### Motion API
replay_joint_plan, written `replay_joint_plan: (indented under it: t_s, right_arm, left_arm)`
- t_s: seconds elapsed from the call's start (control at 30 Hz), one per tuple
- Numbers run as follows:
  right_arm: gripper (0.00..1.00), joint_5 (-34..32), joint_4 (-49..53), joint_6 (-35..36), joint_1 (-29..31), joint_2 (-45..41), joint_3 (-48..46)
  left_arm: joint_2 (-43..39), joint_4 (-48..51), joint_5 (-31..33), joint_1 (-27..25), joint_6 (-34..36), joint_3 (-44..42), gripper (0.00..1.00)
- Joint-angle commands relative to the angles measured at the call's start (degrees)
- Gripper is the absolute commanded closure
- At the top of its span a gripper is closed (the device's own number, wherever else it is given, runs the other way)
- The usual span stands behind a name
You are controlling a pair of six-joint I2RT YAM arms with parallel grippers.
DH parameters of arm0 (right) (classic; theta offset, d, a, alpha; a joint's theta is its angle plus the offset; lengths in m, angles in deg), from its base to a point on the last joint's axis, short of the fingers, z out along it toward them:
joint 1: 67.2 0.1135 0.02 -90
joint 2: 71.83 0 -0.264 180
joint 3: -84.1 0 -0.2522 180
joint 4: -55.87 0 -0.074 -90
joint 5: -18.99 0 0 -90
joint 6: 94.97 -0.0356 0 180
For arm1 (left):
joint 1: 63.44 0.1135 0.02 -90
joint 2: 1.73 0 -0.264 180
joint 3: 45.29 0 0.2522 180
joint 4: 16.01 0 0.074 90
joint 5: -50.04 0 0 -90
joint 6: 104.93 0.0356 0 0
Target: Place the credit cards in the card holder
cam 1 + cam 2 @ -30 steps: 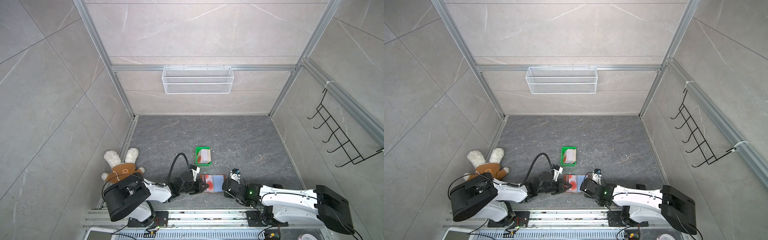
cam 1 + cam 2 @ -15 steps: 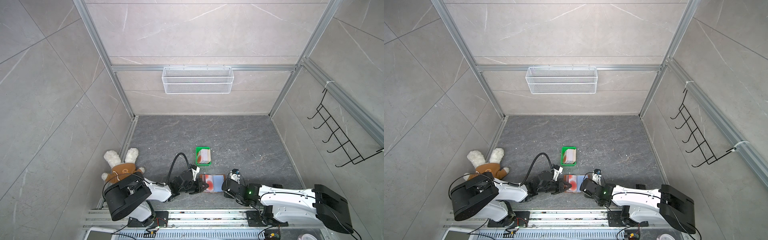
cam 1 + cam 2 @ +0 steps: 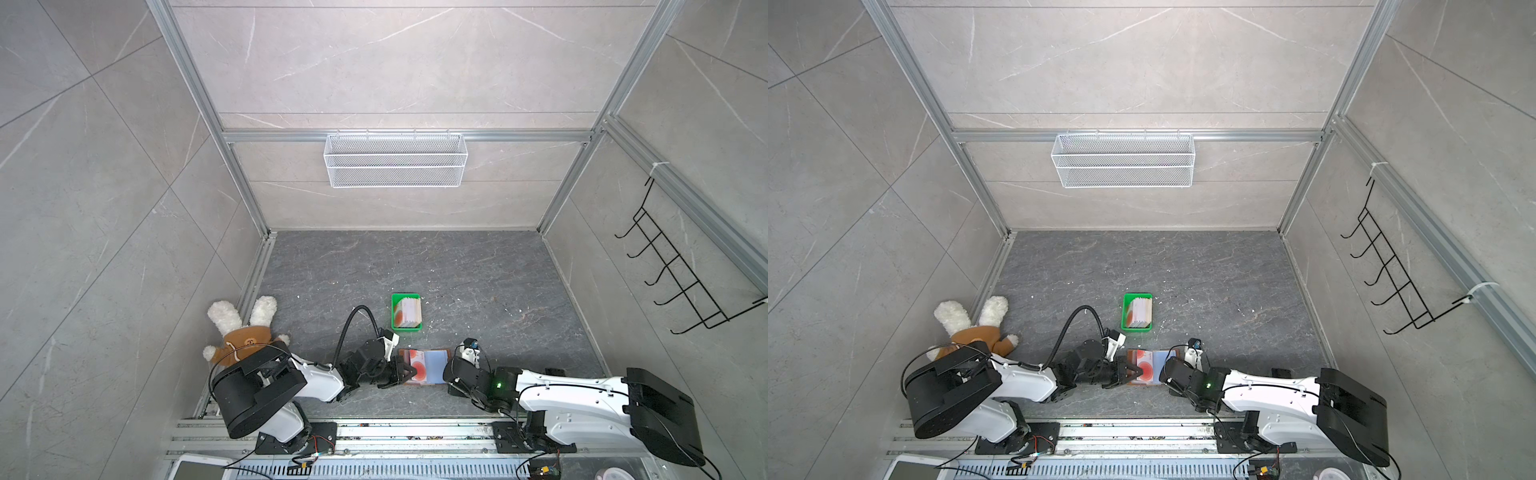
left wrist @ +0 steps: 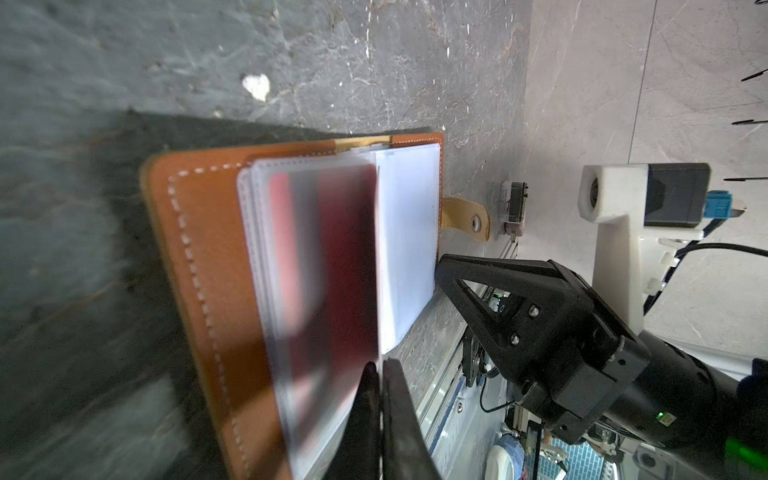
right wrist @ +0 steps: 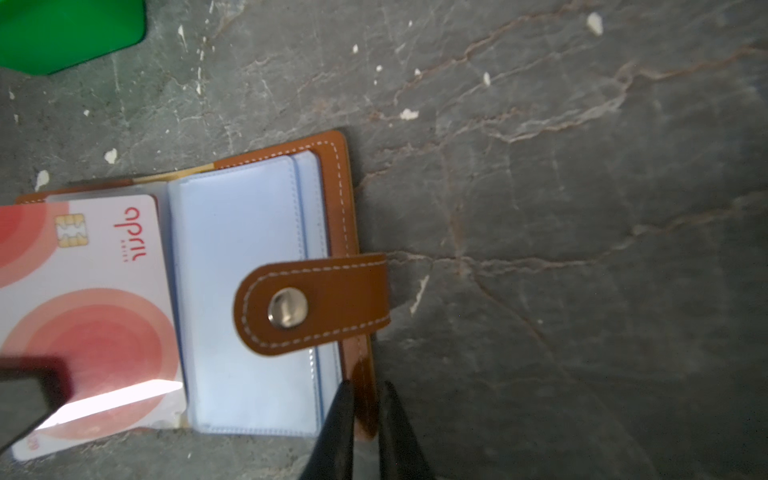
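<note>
The tan-brown card holder (image 3: pixel 438 368) (image 3: pixel 1165 365) lies open on the dark floor between both arms, its clear bluish sleeves (image 5: pixel 241 291) up and its snap strap (image 5: pixel 311 305) folded over them. My left gripper (image 3: pixel 409 372) (image 4: pixel 380 370) is shut on one edge of a credit card (image 4: pixel 328 257) (image 5: pixel 95 316). That card lies slanted over the holder's left page. My right gripper (image 5: pixel 365 399) is shut on the edge of the holder's right cover. More credit cards (image 3: pixel 409 311) stand stacked in a green tray (image 3: pixel 394 316) just behind.
A plush rabbit (image 3: pixel 245 328) lies at the left wall beside the left arm's base. A white wire basket (image 3: pixel 395 160) hangs on the back wall and a black hook rack (image 3: pixel 681 282) on the right wall. A metal rail (image 3: pixel 395 428) runs along the front.
</note>
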Motion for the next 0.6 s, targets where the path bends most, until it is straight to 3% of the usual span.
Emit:
replay_joint_plan:
  t_s: [0.0, 0.57]
  right_arm:
    - [0.84, -0.3, 1.4, -0.4, -0.3, 0.8, -0.4]
    - [0.85, -0.5, 2.3, -0.4, -0.3, 0.7, -0.3]
  left_arm:
    - [1.0, -3.8, -2.1, 0.2, 0.1, 1.8, 1.0]
    - [6.5, -9.3, -2.0, 0.6, -3.2, 0.5, 1.0]
